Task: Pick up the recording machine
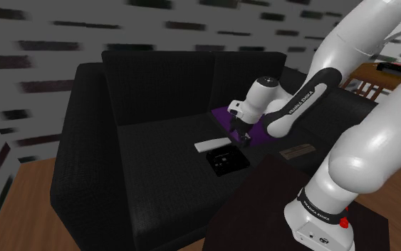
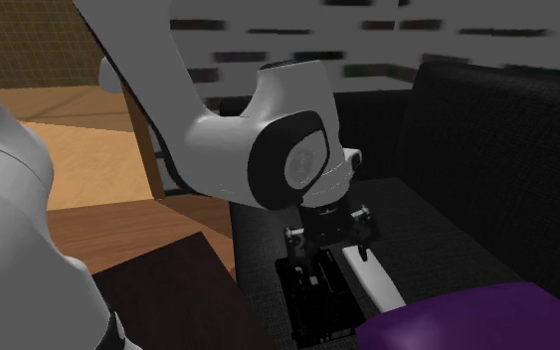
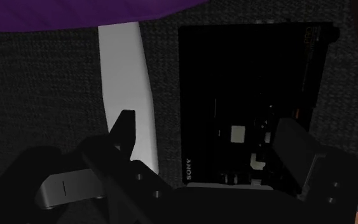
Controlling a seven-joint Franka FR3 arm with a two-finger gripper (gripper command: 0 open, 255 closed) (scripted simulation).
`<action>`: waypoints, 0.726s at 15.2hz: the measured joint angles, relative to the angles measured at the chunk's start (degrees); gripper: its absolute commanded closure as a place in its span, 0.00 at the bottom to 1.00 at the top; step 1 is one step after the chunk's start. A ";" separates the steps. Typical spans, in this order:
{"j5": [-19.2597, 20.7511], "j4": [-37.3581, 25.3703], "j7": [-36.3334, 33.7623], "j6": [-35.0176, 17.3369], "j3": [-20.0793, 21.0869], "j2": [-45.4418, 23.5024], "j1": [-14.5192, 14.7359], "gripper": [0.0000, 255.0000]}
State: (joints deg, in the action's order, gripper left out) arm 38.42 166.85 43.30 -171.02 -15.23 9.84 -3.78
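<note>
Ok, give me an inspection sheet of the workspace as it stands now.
Surface: black sofa seat, woven fabric.
Job's things: black recording machine lying flat on the seat, not held.
Clutter: white slab beside the machine; purple cushion just beyond both.
Grippers: pincer open, hanging over the machine.
Cables: nothing seen.
Surroundings: wooden floor, dark table in front of the sofa, grey wall with dark marks.
</note>
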 measured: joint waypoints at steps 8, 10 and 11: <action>30.51 -5.94 -24.61 -8.29 1.98 -12.53 -7.09 0.00; 34.42 -6.81 -28.27 -8.72 1.43 -13.66 -6.86 1.00; 35.06 -6.93 -28.87 -8.78 1.35 -13.81 -6.83 1.00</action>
State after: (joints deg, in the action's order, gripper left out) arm 73.47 159.92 14.43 -179.80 -13.88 -3.97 -10.60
